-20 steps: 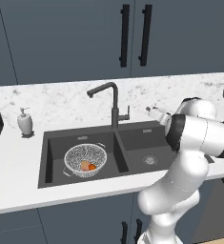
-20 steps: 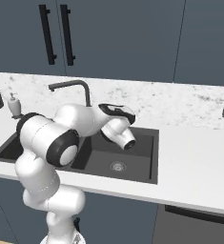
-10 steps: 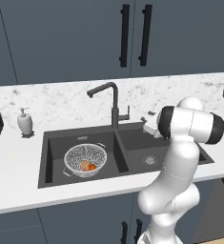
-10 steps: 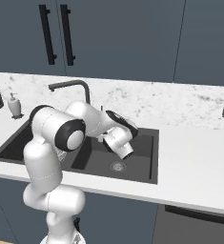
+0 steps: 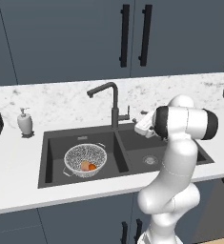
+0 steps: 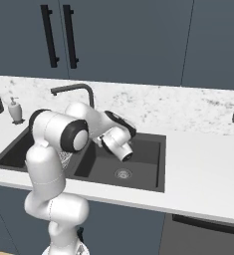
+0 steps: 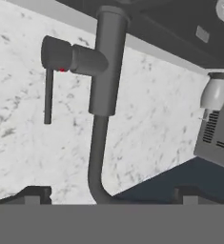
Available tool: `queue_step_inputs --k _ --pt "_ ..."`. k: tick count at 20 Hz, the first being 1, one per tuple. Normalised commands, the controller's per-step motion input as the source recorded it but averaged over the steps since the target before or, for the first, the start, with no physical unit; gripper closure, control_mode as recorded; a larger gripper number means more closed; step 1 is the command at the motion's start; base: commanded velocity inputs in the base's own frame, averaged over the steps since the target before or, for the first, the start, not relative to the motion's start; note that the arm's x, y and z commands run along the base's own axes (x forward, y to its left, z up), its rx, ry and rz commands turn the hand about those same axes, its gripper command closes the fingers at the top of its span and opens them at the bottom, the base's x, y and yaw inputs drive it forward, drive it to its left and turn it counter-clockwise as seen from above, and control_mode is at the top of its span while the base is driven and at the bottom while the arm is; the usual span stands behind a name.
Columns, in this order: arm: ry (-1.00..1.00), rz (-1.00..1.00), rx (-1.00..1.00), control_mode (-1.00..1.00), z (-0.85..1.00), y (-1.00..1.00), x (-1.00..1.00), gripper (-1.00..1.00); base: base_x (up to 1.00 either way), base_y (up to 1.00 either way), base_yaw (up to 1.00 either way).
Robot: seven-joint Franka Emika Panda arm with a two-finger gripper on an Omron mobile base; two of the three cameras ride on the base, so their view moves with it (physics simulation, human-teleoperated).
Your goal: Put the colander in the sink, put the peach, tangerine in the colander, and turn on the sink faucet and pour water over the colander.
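Along the plain white counter (image 5: 56, 102) sits the dark grey rectangular double-basin sink (image 5: 49, 143), and in its left basin rests the round silvery-white mesh colander (image 5: 85, 160), already loaded: the bright orange tangerine (image 5: 92, 167) and the paler pinkish peach (image 5: 85, 165) lie touching each other at its bottom. So the placing looks done, and we're on to the water! The tall dark metal gooseneck faucet (image 5: 111, 102) rises behind the divider between the basins, its spout reaching out toward the left basin. In the hand view the faucet's small side lever (image 7: 49, 86) juts from the column, hanging down off its stubby arm. The robot's two-finger gripper (image 7: 108, 193) faces that column with jaws spread wide, nothing between them (only the dark tips show at the bottom edge). Off to the side stands a small white soap dispenser bottle (image 5: 24, 121). Next call, by my reading: close in beside the lever, and push it over to start the flow.
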Motion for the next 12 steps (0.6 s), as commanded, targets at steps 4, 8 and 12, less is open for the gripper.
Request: queue_step_inputs --k 4,8,12 --pt "0.00 -0.15 0.00 -1.00 0.00 0.23 0.39 -1.00 0.00 0.00 0.00" --pt "0.14 -0.13 0.00 -1.00 0.03 0.05 0.43 -1.00 0.00 0.00 0.00" --pt "0.19 -0.10 0.00 -1.00 0.00 -0.22 0.39 -1.00 0.00 0.00 0.00"
